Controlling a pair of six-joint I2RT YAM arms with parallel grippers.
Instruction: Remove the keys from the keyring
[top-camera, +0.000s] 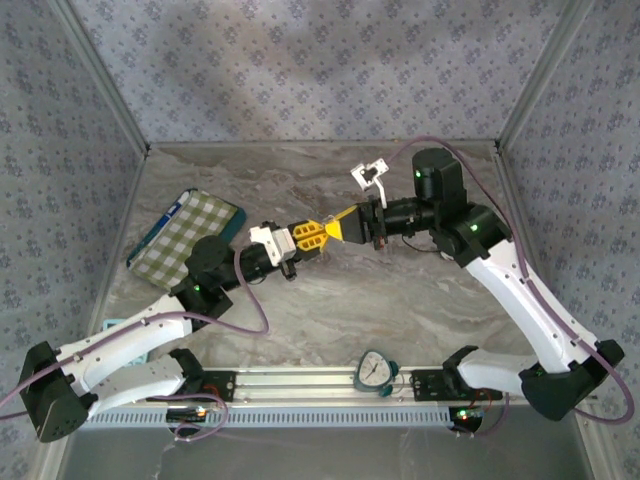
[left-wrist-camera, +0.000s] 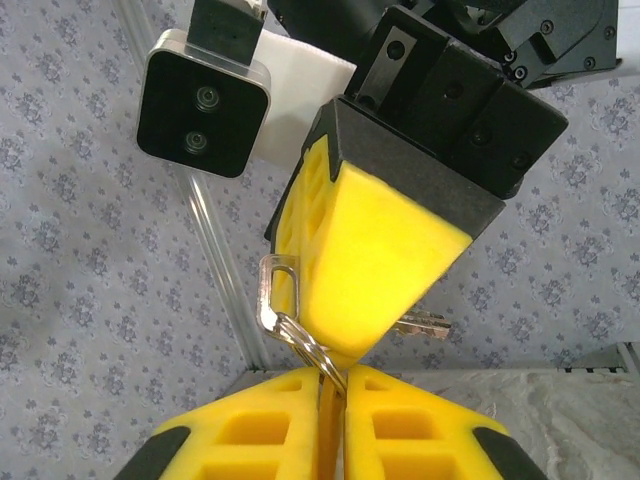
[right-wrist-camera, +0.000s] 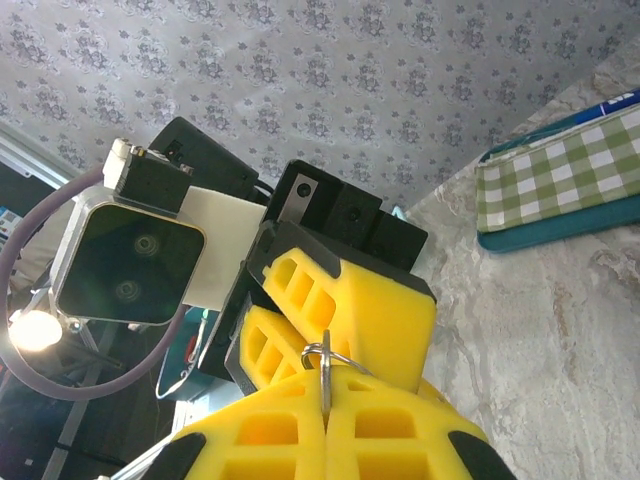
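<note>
1. Top external: the left claw (top-camera: 313, 237) and the right claw (top-camera: 338, 228) meet tip to tip above the middle of the marble counter (top-camera: 400, 300). What is between them is too small to make out here. A green checked pouch (top-camera: 185, 238) lies at the counter's left side, and a small dial timer (top-camera: 375, 370) sits on the near rail.
2. Left wrist: the left claw's yellow fingers are not quite shut around the keyring (left-wrist-camera: 305, 345), whose wire runs down between them. The silver keys (left-wrist-camera: 274, 290) hang off the ring against the right claw. One is on its left, and another's blade pokes out on its right.
3. Right wrist: the right claw is closed narrow on a thin metal stem, apparently one of the keys. The ring loops just above the seam, against the left claw's fingers.
</note>
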